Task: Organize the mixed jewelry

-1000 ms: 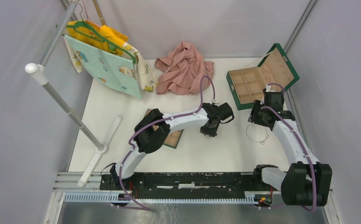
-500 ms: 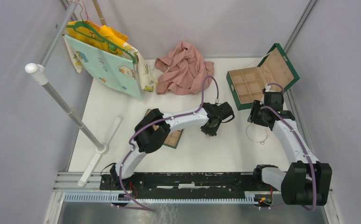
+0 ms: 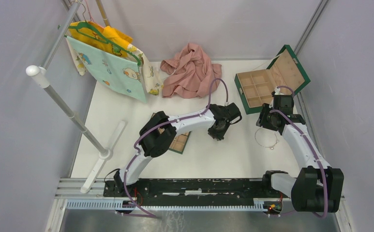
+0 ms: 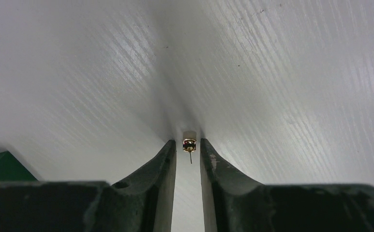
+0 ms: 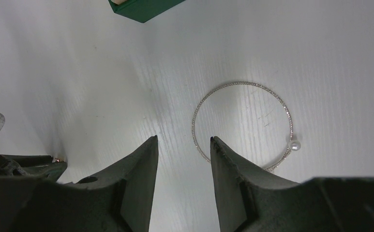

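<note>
A tiny pale-gold stud earring (image 4: 189,143) lies on the white table, its pin pointing back between my left fingers. My left gripper (image 4: 188,143) is down at the table and narrowly open, one fingertip on each side of the stud with a small gap to each. In the top view it is at mid table (image 3: 217,134). A thin silvery wire loop (image 5: 238,83) with a small pearl lies flat on the table. My right gripper (image 5: 184,139) is open and empty above the loop's left edge. In the top view the gripper (image 3: 264,123) is just beyond the loop (image 3: 271,148).
An open green box (image 3: 238,92) with tan compartments stands at the far right; its corner shows in the right wrist view (image 5: 143,7). A second compartmented tray (image 3: 180,143) lies under my left arm. A pink cloth (image 3: 189,70) and a rack with hanging cloths (image 3: 112,58) are at the back.
My left wrist has shifted slightly toward the far side over the stud. The right arm and the wire loop have not moved.
</note>
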